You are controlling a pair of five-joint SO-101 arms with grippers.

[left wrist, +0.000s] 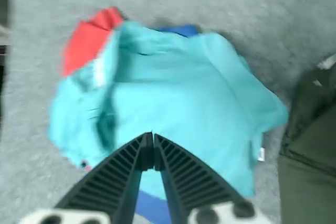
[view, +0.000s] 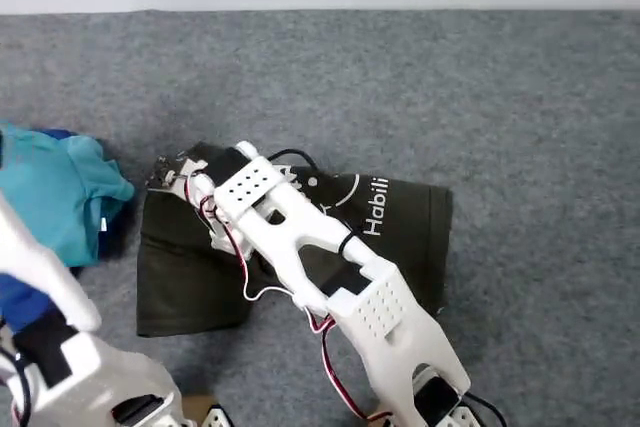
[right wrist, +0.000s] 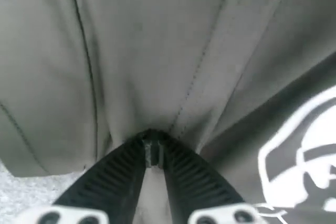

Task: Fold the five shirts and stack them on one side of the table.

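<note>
Right gripper [view: 172, 179] first, high view: sits on left-middle part of dark shirt [view: 400, 222], reaching diagonally across the cloth. Can't read finger gap from up here. Shows dark shirt spread mid-table with left edge doubled over, so probably partly folded. Puts teal shirt [view: 50, 197] at table's left edge on top of blue shirt [view: 14, 297]; reads as the stack side. Has left arm [view: 45, 287] low at the left, beside that pile.

Left wrist view: left gripper [left wrist: 153, 141] closed tip to tip, nothing pinched, hovering over teal shirt [left wrist: 178, 93]. Shows red shirt [left wrist: 89, 38] and blue shirt [left wrist: 181, 30] poking out underneath, so three in the pile, loosely folded, not squared. Puts dark shirt [left wrist: 310, 150] just beside the pile. Probably kept off the cloth to stay out of the fold's way.

Right wrist view: right gripper [right wrist: 152, 150] clamped on a ridge of dark shirt [right wrist: 157, 51], pulling creases into a fan from the pinch. Shows white print [right wrist: 304, 156] off to one side and bare table [right wrist: 21, 195] past the hem. Makes sense as an edge grip for dragging that side over. Judging: dark shirt mid-fold, stacking yet to come.
</note>
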